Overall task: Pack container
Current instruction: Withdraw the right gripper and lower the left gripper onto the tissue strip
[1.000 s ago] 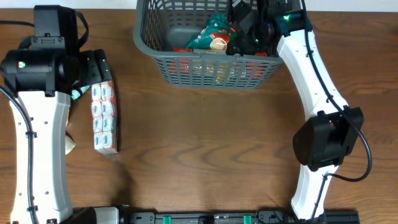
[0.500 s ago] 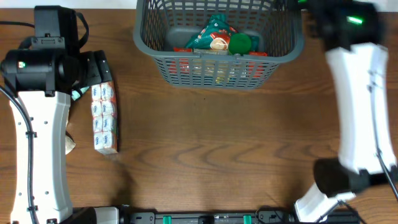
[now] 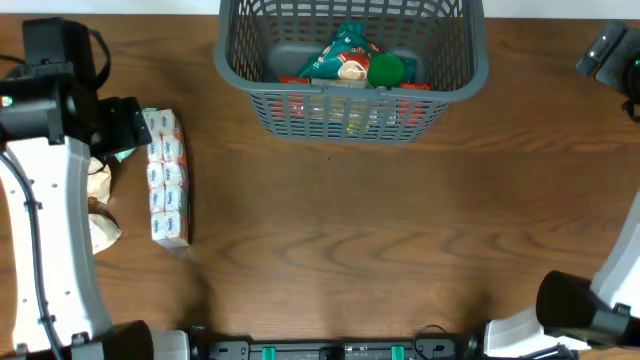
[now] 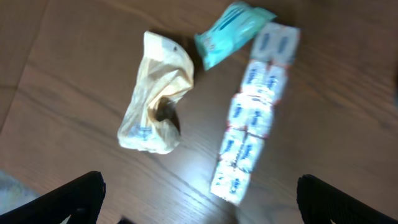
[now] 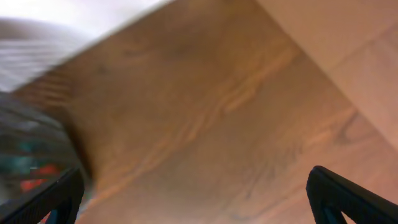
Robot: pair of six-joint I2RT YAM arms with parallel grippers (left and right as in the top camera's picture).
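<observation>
- Although the top edge of the overhead view cuts off its far side, the container (image 3: 350, 100) plainly stands at the far middle of the table (image 3: 350, 240), well apart from both arms.
- Inside it lie a teal bag (image 3: 343, 48) and a round green thing (image 3: 386, 70), which touches the bag on the right. Red and pale goods beneath show only in bits through the slotted near wall, too broken up to name.
- The left pincer (image 4: 199, 205) is spread wide and holds nothing. Its wrist view catches only two dark fingertips (image 4: 74, 196) at the lower corners, far apart.
- From overhead the left arm (image 3: 45, 200) covers that pincer's fingers, so their spread cannot be read there.
- A long row of small white packs (image 3: 167, 180) with blue and red print lies on the left of the table, running from near to far. The print is too small and soft to read.
- A crumpled yellowish bag (image 4: 155, 102) lies just left of the row, and the arm half hides it in the overhead view.
- A teal packet (image 4: 231, 30) lies by the row's far end. Whether the two touch cannot be told, and overhead only a sliver of it shows.
- The right pincer (image 5: 199, 208) is also open and empty. Its dark fingertips (image 5: 50, 199) show only at the lower corners of a blurred wrist view.
- In that wrist view a dark smear with teal and red flecks sits at the left edge, too blurred to identify.
- Overhead, the right arm (image 3: 612, 55) is cut off by the right edge at the far right corner.
</observation>
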